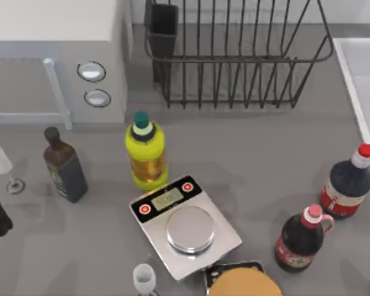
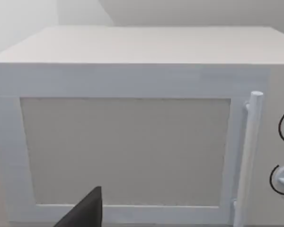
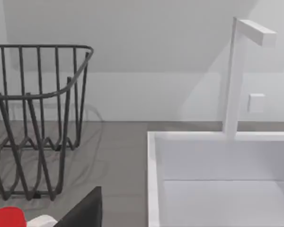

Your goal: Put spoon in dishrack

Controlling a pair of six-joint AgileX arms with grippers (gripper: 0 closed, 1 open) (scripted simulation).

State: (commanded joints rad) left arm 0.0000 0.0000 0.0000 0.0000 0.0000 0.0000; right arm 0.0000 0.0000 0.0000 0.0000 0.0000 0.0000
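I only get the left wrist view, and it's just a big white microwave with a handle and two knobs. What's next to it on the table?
Observer: In the top view, the dishrack stands to its right, a black wire basket with a dark cup at its left corner.
Operator: And in front of the microwave?
Observer: A yellow bottle with a green cap, and a silver scale just in front of that.
Operator: Anything beyond the basket?
Observer: The right wrist view shows a white sink with a tall tap on the basket's far side.
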